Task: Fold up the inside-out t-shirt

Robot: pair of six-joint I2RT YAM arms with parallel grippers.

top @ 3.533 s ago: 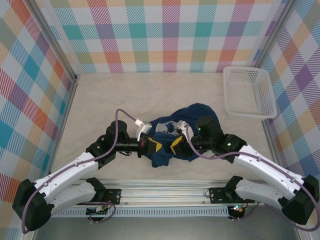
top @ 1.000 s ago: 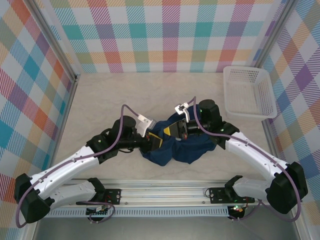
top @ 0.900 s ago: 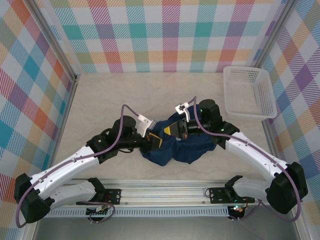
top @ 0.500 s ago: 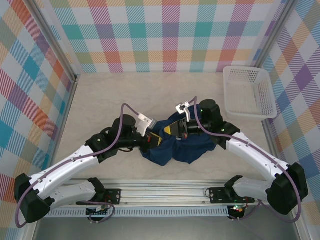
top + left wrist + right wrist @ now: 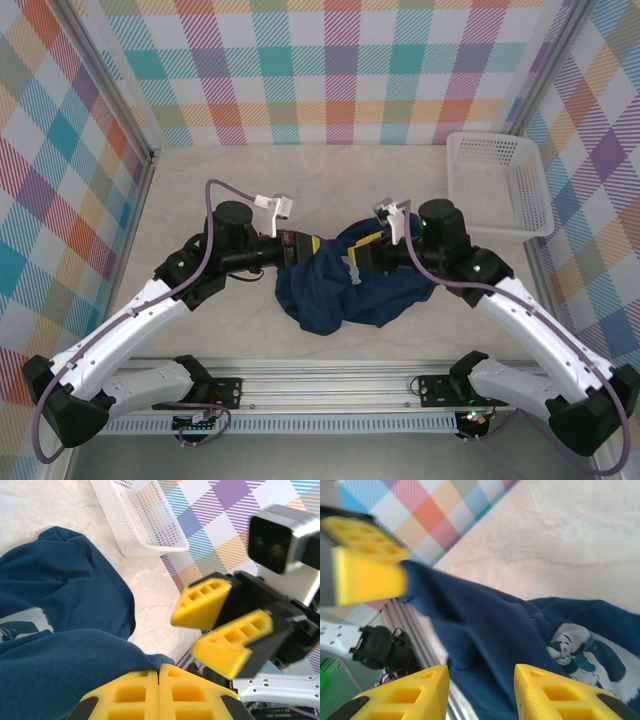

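Dark navy inside-out t-shirt (image 5: 345,292) lies bunched in soft folds at the near centre of the pale table (image 5: 200,190), a pale print (image 5: 575,642) showing on the crumpled cotton. The left gripper (image 5: 314,247) pinches a raised edge between closed yellow fingers (image 5: 159,692). The right gripper (image 5: 357,262) gapes beside it, holding nothing.

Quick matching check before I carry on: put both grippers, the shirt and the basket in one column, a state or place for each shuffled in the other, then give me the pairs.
Column one:
1. left gripper
2. right gripper
3. t-shirt
4. basket

Column two:
A. open, fingers apart
B. white mesh, at the far right
C. shut on navy cloth
D. bunched up between both grippers

Pairs: 1-C, 2-A, 3-D, 4-B.
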